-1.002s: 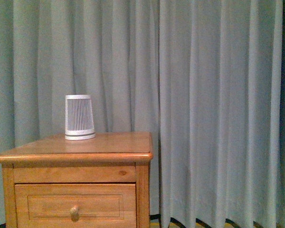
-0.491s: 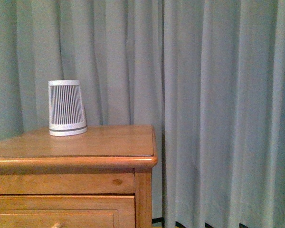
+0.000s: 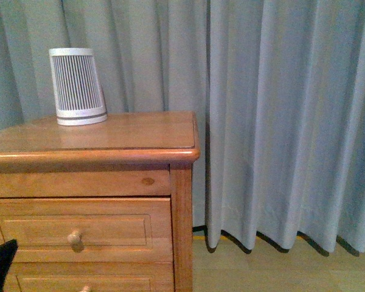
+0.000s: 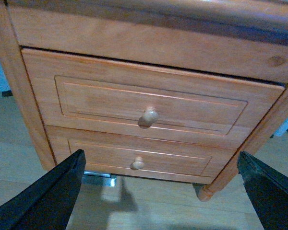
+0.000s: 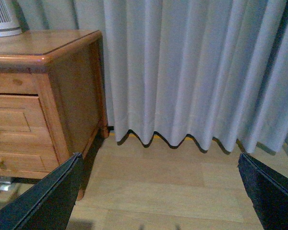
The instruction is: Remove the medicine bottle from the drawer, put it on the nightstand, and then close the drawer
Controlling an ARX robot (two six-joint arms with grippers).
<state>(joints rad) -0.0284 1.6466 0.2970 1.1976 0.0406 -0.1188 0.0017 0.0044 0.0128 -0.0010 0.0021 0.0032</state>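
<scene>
Honey-orange nightstand (image 3: 109,131), grey-blue curtain (image 3: 280,109)

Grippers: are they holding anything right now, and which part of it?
No, nothing is held. The left gripper is open facing the closed drawer, and the right gripper is open over the floor.

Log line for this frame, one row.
stage: pre-open | drawer: shut | bottle: unseen | left end effector: open, facing knob | right end effector: open, facing curtain

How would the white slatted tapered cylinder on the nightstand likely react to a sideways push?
The white slatted tapered cylinder seems hollow and probably light, so it may slide across the honey wooden nightstand, whose top looks glossy. Its wider base likely resists tipping.
</scene>
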